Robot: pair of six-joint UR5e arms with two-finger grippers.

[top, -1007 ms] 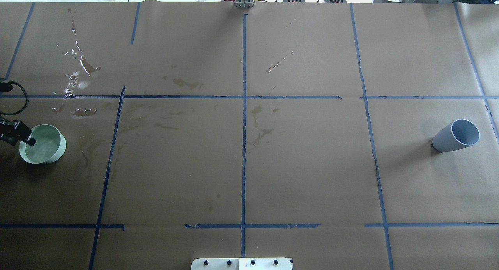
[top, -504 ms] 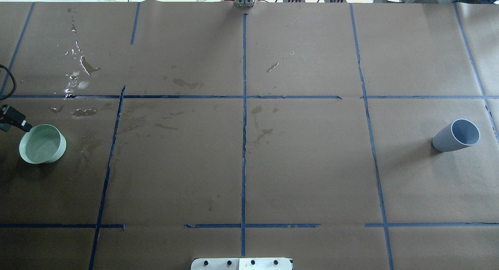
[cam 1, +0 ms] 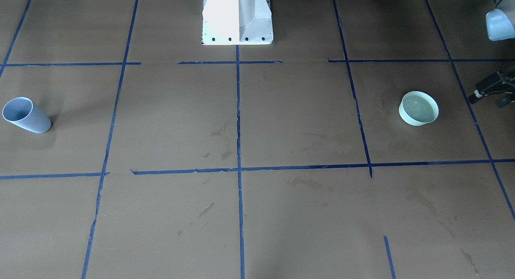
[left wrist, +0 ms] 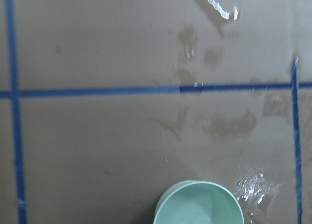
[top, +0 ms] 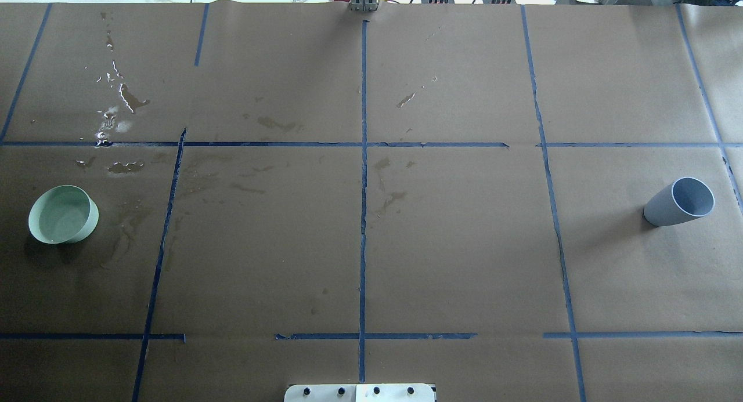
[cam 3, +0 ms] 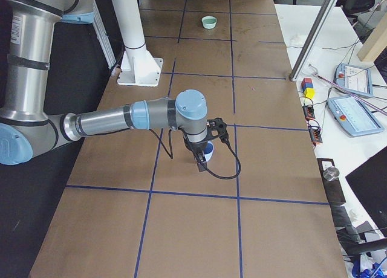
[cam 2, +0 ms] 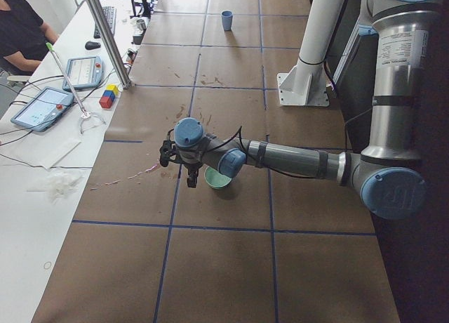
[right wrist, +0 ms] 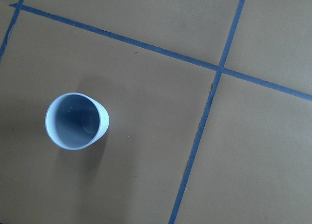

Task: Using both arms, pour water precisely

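Observation:
A pale green bowl (top: 62, 215) holds the water (cam 1: 418, 109), clear and faintly green; the left wrist view shows that bowl (left wrist: 197, 207) at its bottom edge. My left gripper (cam 1: 487, 101) hangs beside the bowl, apart from it, open and empty. It is outside the overhead view. A grey-blue cup (top: 679, 202) stands upright far off on the right side, and looks empty in the right wrist view (right wrist: 76, 121). My right gripper (cam 3: 201, 156) hovers over the cup; it is open.
Spilled water (top: 110, 118) glints on the brown paper beyond the bowl, with more (left wrist: 253, 187) right beside it. Blue tape lines (top: 364, 187) grid the table. The white pedestal base (cam 1: 237, 17) stands at the robot's edge. A person and tablets (cam 2: 45, 105) are at the far side.
My left gripper has drawn back from the bowl's rim and left the overhead view on the left. Bowl and cup have not moved.

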